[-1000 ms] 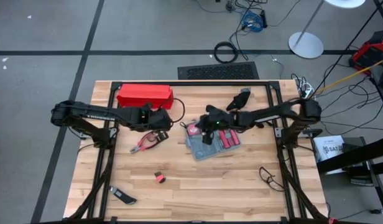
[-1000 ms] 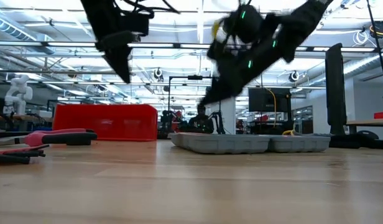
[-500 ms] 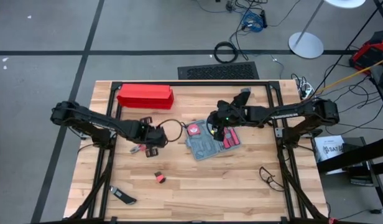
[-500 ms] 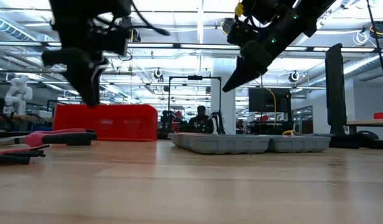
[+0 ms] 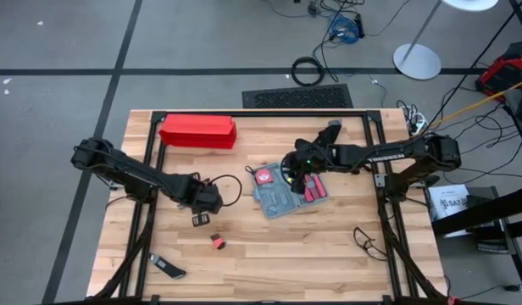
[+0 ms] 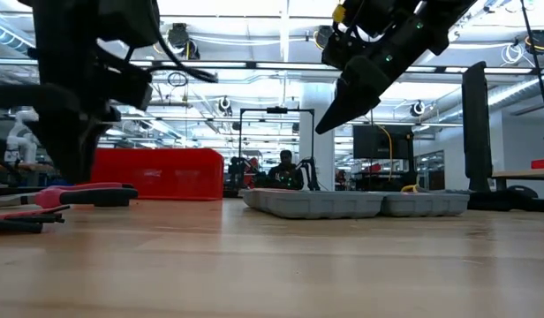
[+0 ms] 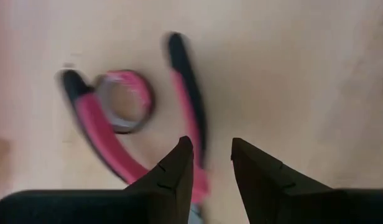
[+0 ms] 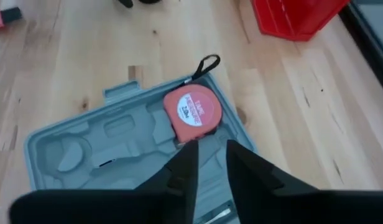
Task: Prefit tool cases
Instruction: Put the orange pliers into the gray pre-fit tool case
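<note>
- My left arm has swung down and toward the near-left part of the pale wooden surface (image 5: 329,254) over the last second. A second ago it was up beside the long bright red plastic box (image 5: 197,131).
- My left fingers (image 7: 207,171) now hover just over the pink-and-black-handled pliers (image 7: 148,124). They are spread with a clear gap between them and hold nothing.
- A small ring of pink-edged tape (image 7: 124,99) lies between the pliers' handles. In the left wrist view one handle runs right up toward the gap between my fingertips. I judge that this arm is lining up to pick the pliers next.
- The open flat blue-grey plastic clamshell tool case (image 5: 282,196) lies at the middle of the surface, to the right of the pliers and well apart from them. Its grey moulded recesses face up.
- A round red tape measure (image 8: 191,109) now sits in the case, at its far edge. Its black strap loop points off over the rim.
- My right fingers (image 8: 207,162) have lifted off the case and hang above it. They were pressed together and are now parted a little, with nothing between them. I judge that the tape measure was already in the case a second ago.
- So the tape measure and some red-handled tools are seated, and the other recesses I can see in the right wrist view are bare.
</note>
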Controlling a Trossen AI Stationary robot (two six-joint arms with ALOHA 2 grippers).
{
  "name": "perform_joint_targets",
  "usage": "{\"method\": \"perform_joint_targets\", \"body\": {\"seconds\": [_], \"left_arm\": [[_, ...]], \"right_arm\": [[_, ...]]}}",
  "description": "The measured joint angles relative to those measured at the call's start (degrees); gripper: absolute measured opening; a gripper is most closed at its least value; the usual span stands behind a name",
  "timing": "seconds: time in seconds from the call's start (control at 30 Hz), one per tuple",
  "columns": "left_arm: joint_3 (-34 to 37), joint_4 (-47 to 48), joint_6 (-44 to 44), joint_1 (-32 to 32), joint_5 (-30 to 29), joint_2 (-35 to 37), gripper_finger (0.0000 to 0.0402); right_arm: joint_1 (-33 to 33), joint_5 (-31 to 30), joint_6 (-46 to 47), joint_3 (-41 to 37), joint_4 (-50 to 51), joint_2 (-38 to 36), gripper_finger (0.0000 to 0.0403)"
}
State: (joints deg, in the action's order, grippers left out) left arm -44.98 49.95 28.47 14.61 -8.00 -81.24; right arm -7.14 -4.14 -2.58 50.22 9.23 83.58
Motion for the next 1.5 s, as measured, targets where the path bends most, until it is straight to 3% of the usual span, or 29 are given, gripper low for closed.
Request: {"method": "perform_joint_targets", "body": {"seconds": [0.2, 0.6, 0.83, 0.9, 0.97, 1.0, 1.27, 1.5], "left_arm": [[0.42, -0.41, 1.06, -0.74, -7.13, -1.97, 0.0116], [0.4, -3.19, -0.99, -1.13, -1.22, -5.22, 0.0116], [0.17, -4.6, -2.49, -1.56, -1.16, -10.33, 0.0115], [0.05, -4.94, -4.29, -1.55, -1.13, -11.61, 0.0101], [-0.41, -4.67, -6.8, -1.19, -0.61, -11.86, 0.0058], [-0.9, -4.04, -8.01, -0.88, -0.64, -11.64, 0.0039], [-11.45, 7.01, -17.64, 3.08, -0.2, -6.37, 0.0039], [-20.52, 10.31, -30.99, 3.73, -5.67, -6.83, 0.0039]], "right_arm": [[0.11, 0.02, 1.23, 0.0, 0.07, 0.05, 0.0113], [0.11, 0.0, 2.36, 0.0, 0.4, 0.04, 0.0126], [0.11, -0.02, 2.36, 0.0, 0.56, 0.04, 0.0126], [0.13, -0.02, 2.36, 0.0, 0.93, 0.04, 0.0126], [0.13, -0.02, 2.31, 0.01, 1.4, 0.04, 0.0125], [0.13, -0.02, 2.11, 0.02, 1.94, 0.04, 0.0126], [-0.16, -0.3, 1.77, -0.55, 3.29, 0.04, 0.0125], [-0.46, -0.35, 2.78, -0.61, 6.38, -0.79, 0.0125]]}}
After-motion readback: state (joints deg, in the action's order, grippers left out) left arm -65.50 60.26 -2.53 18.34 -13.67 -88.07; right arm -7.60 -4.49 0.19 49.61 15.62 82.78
